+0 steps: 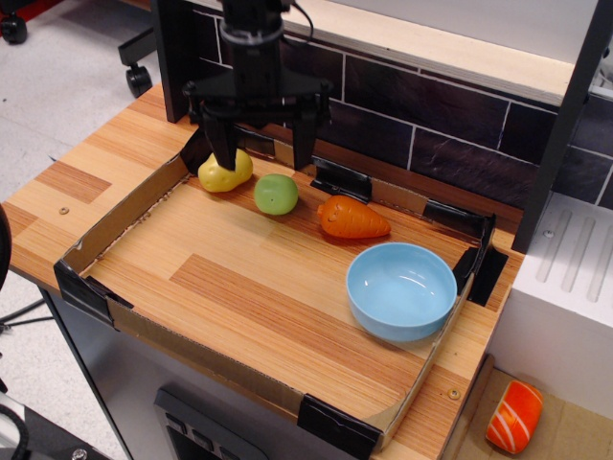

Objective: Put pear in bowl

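Observation:
The light-green pear [276, 194] lies at the back of the cardboard-walled tray, between a yellow potato-like lump [223, 172] and an orange carrot toy [352, 218]. The light-blue bowl [381, 321] stands at the tray's right side and holds nothing. My black gripper [263, 161] hangs open just above and slightly behind the pear. Its left finger is in front of the yellow lump and its right finger is to the right of the pear. It holds nothing.
Low cardboard walls [115, 222] with black corner clips ring the wooden work area. A dark tiled back wall [431, 134] rises close behind the gripper. A white appliance [565, 307] stands at the right, with an orange-and-white toy [513, 416] below it.

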`<state>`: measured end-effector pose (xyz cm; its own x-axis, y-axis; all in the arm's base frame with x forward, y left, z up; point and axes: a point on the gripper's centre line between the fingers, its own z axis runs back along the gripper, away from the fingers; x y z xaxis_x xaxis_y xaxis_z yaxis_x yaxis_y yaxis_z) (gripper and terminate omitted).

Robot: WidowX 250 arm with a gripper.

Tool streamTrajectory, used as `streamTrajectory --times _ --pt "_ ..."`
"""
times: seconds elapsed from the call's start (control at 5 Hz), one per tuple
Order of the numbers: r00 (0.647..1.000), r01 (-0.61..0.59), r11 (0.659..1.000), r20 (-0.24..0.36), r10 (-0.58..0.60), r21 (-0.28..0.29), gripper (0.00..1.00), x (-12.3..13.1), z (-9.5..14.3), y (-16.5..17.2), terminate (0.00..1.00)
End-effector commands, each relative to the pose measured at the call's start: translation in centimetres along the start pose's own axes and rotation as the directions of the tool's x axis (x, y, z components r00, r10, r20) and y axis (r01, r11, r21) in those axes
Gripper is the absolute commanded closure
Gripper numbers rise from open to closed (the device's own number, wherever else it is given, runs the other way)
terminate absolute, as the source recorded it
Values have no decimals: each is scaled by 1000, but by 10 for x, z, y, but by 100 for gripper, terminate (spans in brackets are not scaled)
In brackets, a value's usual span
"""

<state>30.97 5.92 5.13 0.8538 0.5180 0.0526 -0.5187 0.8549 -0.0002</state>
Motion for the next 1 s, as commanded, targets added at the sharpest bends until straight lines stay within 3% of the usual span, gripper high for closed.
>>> streamTrajectory --times 0.0,0.6,0.8 --pt "998 -6 1000 67 6 3 0 8 -5 -6 0" --pt "997 -31 999 72 30 11 0 12 -30 -14 0" --pt "996 -48 999 81 49 -10 100 13 -26 -13 0"
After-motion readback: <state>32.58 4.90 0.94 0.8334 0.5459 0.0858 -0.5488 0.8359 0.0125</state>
